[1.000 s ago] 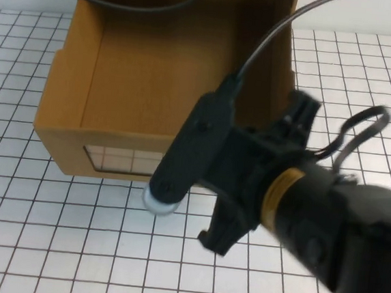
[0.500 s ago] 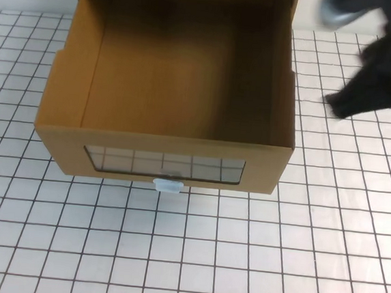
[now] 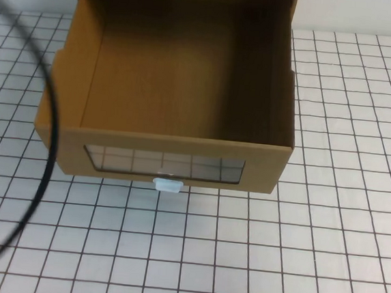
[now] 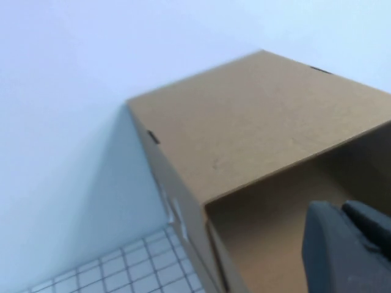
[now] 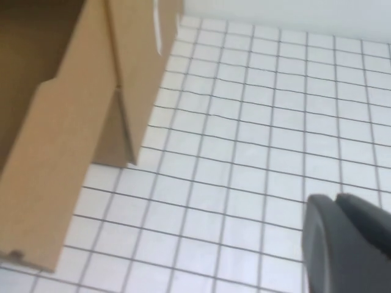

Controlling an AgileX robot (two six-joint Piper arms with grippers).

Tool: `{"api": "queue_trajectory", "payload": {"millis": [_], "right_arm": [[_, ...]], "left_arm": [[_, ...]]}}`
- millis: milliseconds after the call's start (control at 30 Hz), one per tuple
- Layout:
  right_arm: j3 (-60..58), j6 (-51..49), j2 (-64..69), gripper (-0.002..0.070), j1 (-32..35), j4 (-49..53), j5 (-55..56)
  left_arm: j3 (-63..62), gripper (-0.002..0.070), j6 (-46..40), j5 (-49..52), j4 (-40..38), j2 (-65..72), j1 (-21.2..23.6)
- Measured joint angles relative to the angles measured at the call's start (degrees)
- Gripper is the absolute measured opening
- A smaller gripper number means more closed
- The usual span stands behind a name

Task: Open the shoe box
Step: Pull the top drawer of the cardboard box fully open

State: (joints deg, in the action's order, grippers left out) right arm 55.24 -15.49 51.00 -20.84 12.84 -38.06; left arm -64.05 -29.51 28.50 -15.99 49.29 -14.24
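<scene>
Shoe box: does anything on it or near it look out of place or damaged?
Only a black cable crosses the front left corner of the shoe box in the high view. The box stands open, undamaged. The left gripper hangs in front of its open side; the right gripper, shut, is over the table beside it.

The right claw (image 5: 347, 241) hangs above the worktop (image 5: 244, 152) on the robot's right side, closed and holding nothing. The left claw (image 4: 349, 244) is held high, with only its dark tip showing in its wrist view. Both arms stand outside the high view.
</scene>
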Motion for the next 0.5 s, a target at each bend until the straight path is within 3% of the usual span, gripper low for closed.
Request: {"api": "queue_trajectory", "payload": {"millis": [200,500], "right_arm": [[-12.3,0.0,-13.4,-0.0013,0.3,-3.4,7.2],[-25.7,-1.1,-28.8,-0.0013,0.3,-4.0,15.0]], "left_arm": [[24.5,-0.0002,-0.1,-14.6,-0.2,-17.3,0.0],[50.6,-0.0002,-0.1,-16.9,-4.9,-41.9,0.0]]}}
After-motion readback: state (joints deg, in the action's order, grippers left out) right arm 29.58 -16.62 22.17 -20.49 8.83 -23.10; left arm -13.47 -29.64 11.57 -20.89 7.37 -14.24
